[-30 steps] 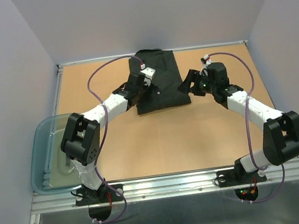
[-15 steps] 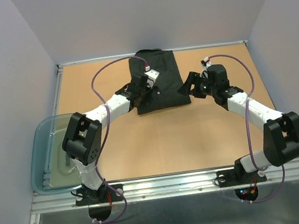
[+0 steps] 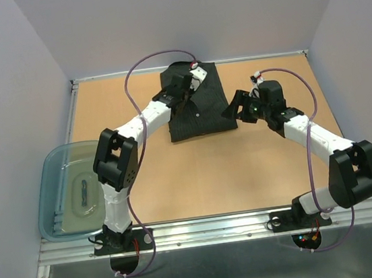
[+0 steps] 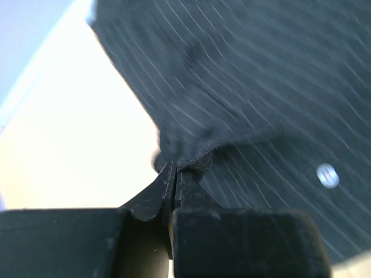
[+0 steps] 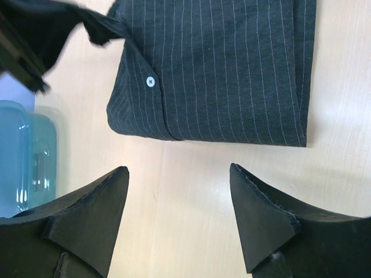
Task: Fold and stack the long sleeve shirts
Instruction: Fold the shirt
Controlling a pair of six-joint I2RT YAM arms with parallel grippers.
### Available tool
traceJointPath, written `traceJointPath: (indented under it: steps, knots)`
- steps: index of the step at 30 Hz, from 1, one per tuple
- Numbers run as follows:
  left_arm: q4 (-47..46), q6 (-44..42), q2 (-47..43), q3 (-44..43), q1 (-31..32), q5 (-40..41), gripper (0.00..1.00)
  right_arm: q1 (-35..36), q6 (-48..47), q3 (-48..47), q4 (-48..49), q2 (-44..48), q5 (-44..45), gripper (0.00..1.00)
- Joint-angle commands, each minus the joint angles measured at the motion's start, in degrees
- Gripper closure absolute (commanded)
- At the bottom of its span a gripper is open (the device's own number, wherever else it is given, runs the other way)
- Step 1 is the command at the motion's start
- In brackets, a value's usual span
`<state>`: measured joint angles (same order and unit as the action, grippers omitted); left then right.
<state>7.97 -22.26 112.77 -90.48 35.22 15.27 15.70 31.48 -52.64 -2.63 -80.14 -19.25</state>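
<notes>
- At the left rim of the surface (image 3: 197, 178) sits a translucent blue-grey tub (image 3: 54, 226), well apart from the garment.
- Left pincer (image 4: 174, 171): pressed together on a small pucker of black cloth at the shirt's left side. It holds that flap up off the rest (the right wrist view shows it raised).
- Shirt (image 3: 203, 113): folded into a rough rectangle at the far middle of the surface, between the two arms.
  - Its long axis runs near-to-far, and the near edge is a straight fold.
  - A hump at the far edge may be the collar end, though I cannot tell for sure.
  - One white button (image 5: 150, 81) shows close to a folded edge.
- Handling, as I judge it: light, limp woven cloth that is not fragile and is likely to slide a little over the wood.
  - It will sag and trail from any single pinch.
  - The better holds are hems, corners or layered fold edges rather than mid-panel.
- Right pincer (image 5: 178, 176): spread wide and gripping nothing. It hovers over bare wood just beside the shirt's right side.
</notes>
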Motion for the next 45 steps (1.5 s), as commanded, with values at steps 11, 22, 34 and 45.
traceJointPath:
  steps: [11,22,34,45]
  knots:
    - [-14.9,-19.2,14.0,-15.3,3.3,11.9,0.55,-0.2,-0.9,0.3,-1.1,2.6,0.2,0.25]
    - [-16.2,0.6,6.6,-18.0,3.7,11.9,0.02,-1.5,-7.0,-6.8,-1.6,-6.4,9.5,0.32]
    - [-4.4,30.8,-7.6,0.9,-9.6,-4.3,0.01,-2.9,-15.1,-38.1,-1.2,-32.3,5.0,0.45]
    - [-7.7,36.1,-1.5,5.5,-16.1,-17.0,0.06,-3.1,-18.7,-51.2,-1.1,-47.1,3.3,0.45]
